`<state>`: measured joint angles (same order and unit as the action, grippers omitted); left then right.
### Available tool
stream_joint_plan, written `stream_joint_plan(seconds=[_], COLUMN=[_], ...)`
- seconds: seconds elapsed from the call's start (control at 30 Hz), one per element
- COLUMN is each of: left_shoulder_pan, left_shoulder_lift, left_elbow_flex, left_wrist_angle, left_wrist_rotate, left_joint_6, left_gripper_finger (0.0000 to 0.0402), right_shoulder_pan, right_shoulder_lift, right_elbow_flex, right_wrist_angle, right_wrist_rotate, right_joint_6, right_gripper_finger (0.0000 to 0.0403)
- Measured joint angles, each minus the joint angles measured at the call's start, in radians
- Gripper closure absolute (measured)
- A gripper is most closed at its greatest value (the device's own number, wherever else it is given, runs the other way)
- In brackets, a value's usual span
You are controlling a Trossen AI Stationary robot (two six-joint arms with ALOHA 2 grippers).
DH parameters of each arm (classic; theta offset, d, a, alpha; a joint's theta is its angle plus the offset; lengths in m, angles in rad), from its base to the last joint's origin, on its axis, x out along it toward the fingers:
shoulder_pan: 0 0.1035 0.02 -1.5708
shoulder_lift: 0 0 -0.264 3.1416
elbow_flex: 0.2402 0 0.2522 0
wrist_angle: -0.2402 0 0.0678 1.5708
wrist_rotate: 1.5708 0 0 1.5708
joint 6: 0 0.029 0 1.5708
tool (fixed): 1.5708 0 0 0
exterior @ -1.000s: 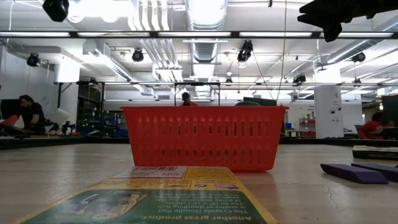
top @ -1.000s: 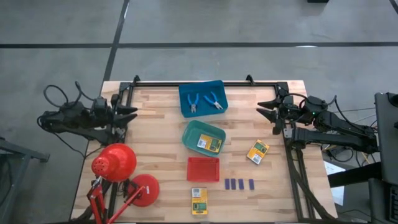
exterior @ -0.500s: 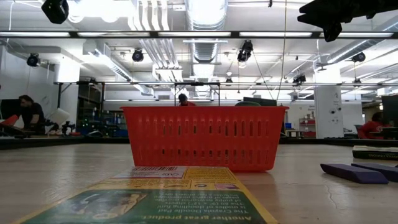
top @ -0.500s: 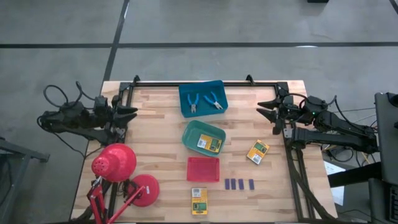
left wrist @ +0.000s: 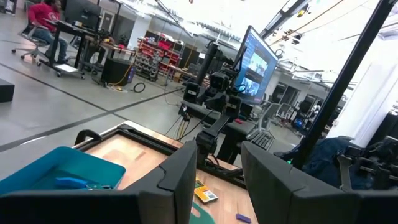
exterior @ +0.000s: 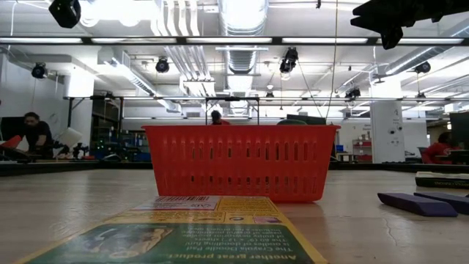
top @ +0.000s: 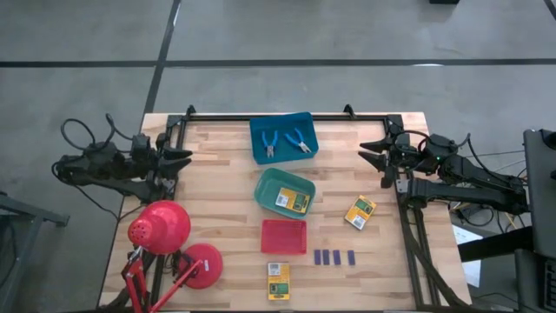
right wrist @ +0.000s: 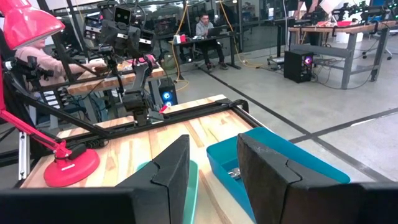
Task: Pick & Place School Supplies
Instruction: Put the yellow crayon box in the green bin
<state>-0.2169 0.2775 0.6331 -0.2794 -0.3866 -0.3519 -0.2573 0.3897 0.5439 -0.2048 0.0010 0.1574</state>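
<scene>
Two blue-handled tools (top: 284, 142) lie in the blue tray (top: 304, 122) at the far middle. One yellow-and-green box (top: 293, 202) rests flat in the green tray (top: 265, 187). A second box (top: 360, 212) lies on the table right of it, and a third (top: 278, 281) lies at the near edge. Several purple blocks (top: 334, 257) lie in a row right of the red tray (top: 284, 236). My left gripper (top: 184, 161) hovers open at the far left, raised and pointing level. My right gripper (top: 367, 155) hovers open at the far right, also level. Nothing is between either pair of fingers (left wrist: 180, 180) (right wrist: 171, 174).
A red desk lamp (top: 161, 228) stands at the near left corner. A dark frame (top: 287, 116) runs along the far edge and down both sides. In the low view the red tray (exterior: 240, 163) stands behind the near box (exterior: 190, 231). People work at desks beyond the table.
</scene>
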Motion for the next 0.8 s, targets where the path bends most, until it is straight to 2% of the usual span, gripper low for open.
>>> stream_joint_plan(seconds=[0.37, 0.6, 0.73, 0.8], left_shoulder_pan=[0.000, 0.001, 0.001, 0.001], left_shoulder_lift=[0.000, 0.000, 0.000, 0.000], left_elbow_flex=[0.000, 0.000, 0.000, 0.000], left_wrist_angle=[0.000, 0.000, 0.000, 0.000], left_wrist_rotate=[0.000, 0.000, 0.000, 0.000], left_joint_6=[0.000, 0.000, 0.000, 0.000], left_gripper_finger=[0.0268, 0.0268, 0.0268, 0.0268], right_shoulder_pan=[0.000, 0.001, 0.004, 0.004], right_shoulder_lift=[0.000, 0.010, 0.010, 0.010], right_elbow_flex=[0.000, 0.000, 0.000, 0.000], right_wrist_angle=[0.000, 0.000, 0.000, 0.002], right_wrist_rotate=[0.000, -0.002, -0.009, 0.000], right_joint_6=[0.005, 0.082, 0.226, 0.245], right_gripper_finger=[0.0275, 0.0275, 0.0275, 0.0275])
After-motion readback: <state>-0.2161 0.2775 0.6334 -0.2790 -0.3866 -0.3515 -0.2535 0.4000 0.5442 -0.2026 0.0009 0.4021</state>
